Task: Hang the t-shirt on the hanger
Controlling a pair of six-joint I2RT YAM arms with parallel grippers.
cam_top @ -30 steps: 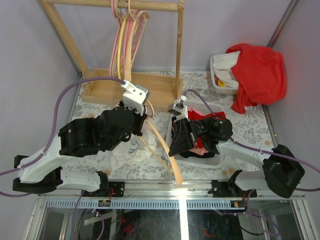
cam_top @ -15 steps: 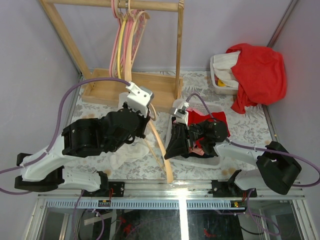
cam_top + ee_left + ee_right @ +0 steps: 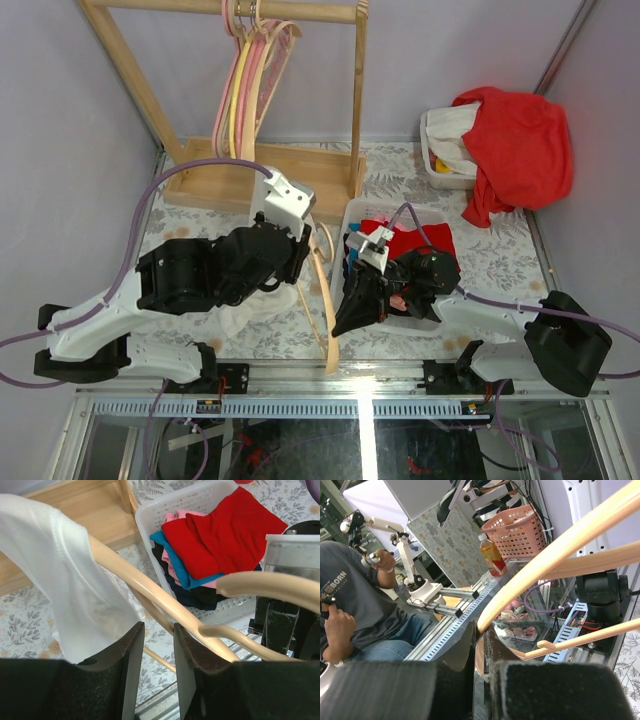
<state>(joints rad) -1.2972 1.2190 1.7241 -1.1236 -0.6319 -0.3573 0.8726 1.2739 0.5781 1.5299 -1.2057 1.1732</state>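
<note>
The white t-shirt (image 3: 255,305) hangs from the hanger under my left arm. In the left wrist view, one part of the t-shirt (image 3: 60,575) hangs over a shoulder of the peach-beige hanger (image 3: 165,602). My left gripper (image 3: 159,630) is open beside that shoulder, with part of the hanger and the table showing through the narrow gap between its fingers. From above, the left gripper (image 3: 298,262) is next to the hanger (image 3: 328,300), which runs toward the near edge. My right gripper (image 3: 343,322) is shut on the hanger's near end. The right wrist view shows the right gripper (image 3: 482,632) pinching the hanger (image 3: 560,547).
A wooden rack (image 3: 300,180) at the back carries pink and yellow hangers (image 3: 245,80). A white basket (image 3: 352,212) of red and navy clothes sits under my right arm. A big red garment (image 3: 520,140) drapes over a bin at the back right.
My left gripper's fingers have parted from shut and the arm has shifted right. My right gripper has carried the hanger's end toward the near edge.
</note>
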